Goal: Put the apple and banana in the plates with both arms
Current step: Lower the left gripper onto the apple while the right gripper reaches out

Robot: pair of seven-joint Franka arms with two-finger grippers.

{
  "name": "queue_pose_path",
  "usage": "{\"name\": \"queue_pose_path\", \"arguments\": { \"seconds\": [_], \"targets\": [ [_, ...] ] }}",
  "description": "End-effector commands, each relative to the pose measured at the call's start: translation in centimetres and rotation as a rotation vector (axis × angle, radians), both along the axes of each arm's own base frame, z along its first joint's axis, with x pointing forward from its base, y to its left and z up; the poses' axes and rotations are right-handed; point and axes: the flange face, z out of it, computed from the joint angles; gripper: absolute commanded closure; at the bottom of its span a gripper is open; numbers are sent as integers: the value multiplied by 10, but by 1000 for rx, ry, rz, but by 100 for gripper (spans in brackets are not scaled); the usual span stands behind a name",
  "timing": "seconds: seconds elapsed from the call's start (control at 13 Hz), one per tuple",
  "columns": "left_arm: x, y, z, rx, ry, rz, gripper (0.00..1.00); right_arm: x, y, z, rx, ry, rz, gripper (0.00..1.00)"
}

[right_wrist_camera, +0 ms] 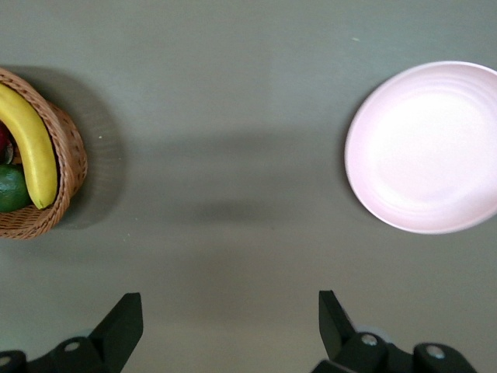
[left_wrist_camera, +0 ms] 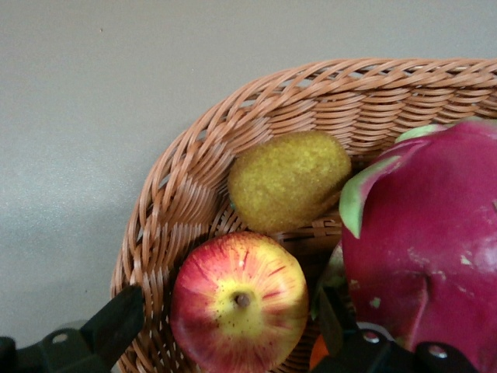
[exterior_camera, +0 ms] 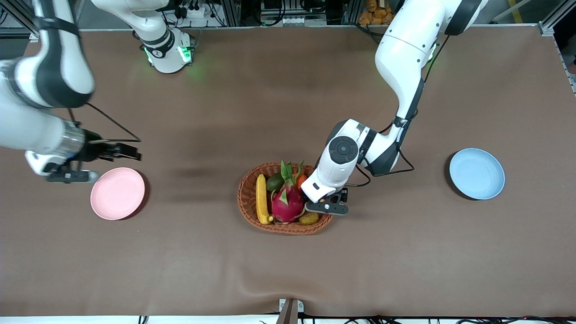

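The left gripper [left_wrist_camera: 233, 330] hung low over the basket [exterior_camera: 246, 198], its jaws spread wide, one finger [left_wrist_camera: 116, 318] outside the woven rim and the other [left_wrist_camera: 334, 318] inside against the dragon fruit [left_wrist_camera: 435, 249]. Between those released jaws sat the apple [left_wrist_camera: 238, 301], stem up, untouched by either finger. Just past the apple lay a yellow-green fruit [left_wrist_camera: 289, 179] against the basket wall. The banana [exterior_camera: 261, 199] lay along the basket's edge toward the right arm's end. The right gripper [right_wrist_camera: 229, 322] moved, jaws released and holding nothing, above bare table between the basket and the pink plate [right_wrist_camera: 427, 148]. The blue plate [exterior_camera: 477, 173] lay well apart at the left arm's end.
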Motion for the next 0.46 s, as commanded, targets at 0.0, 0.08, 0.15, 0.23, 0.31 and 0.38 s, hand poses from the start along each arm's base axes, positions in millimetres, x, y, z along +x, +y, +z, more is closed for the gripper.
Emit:
{"name": "queue_pose_path", "arguments": {
  "seconds": [0.0, 0.08, 0.15, 0.23, 0.31, 0.38],
  "targets": [
    [-2, -8, -6, -4, -2, -1, 0, 7, 31, -6, 13, -58, 26, 0],
    [-3, -10, -6, -5, -1, -4, 0, 12, 55, -9, 13, -85, 60, 0],
    [-4, -11, -5, -4, -4, -6, 0, 20, 81, -18, 12, -100, 94, 0],
    [-7, -15, -5, -3, -4, -16, 0, 30, 99, -26, 12, -113, 116, 0],
    [-6, -14, -6, -3, -3, -20, 0, 41, 112, -40, 7, -113, 132, 0],
    [-8, -17, -6, -5, -1, -11, 0, 45, 123, -60, -4, -101, 149, 0]
  ]
}}
